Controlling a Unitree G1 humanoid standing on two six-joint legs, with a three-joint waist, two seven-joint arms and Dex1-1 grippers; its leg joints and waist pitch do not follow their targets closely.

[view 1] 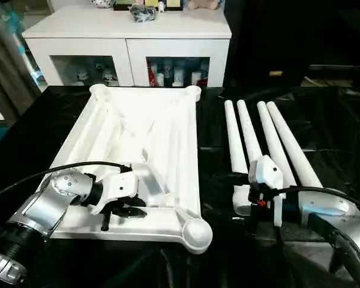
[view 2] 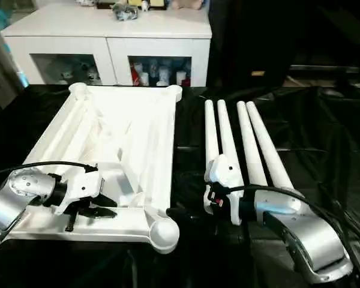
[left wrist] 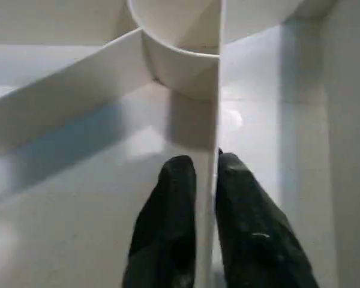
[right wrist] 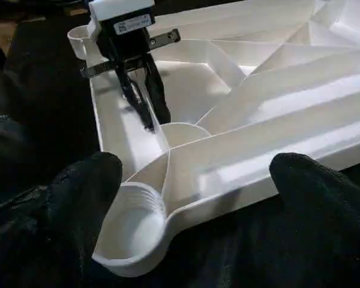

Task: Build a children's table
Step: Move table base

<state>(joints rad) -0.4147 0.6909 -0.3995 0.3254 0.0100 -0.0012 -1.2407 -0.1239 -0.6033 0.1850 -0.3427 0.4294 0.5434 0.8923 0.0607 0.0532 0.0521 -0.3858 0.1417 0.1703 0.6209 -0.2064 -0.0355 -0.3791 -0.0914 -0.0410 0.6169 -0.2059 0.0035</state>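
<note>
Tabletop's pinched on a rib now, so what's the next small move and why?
Probably bring the right gripper, its fingers wide apart, onto the near corner socket. The left gripper already straddles a thin rib of the tabletop, so a second hold would steady it.

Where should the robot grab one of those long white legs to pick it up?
Probably around the middle of the leftmost leg, coming down from above. It lies flat on the black table cover, close beside the others, and its outer side is free for a claw finger.
</note>
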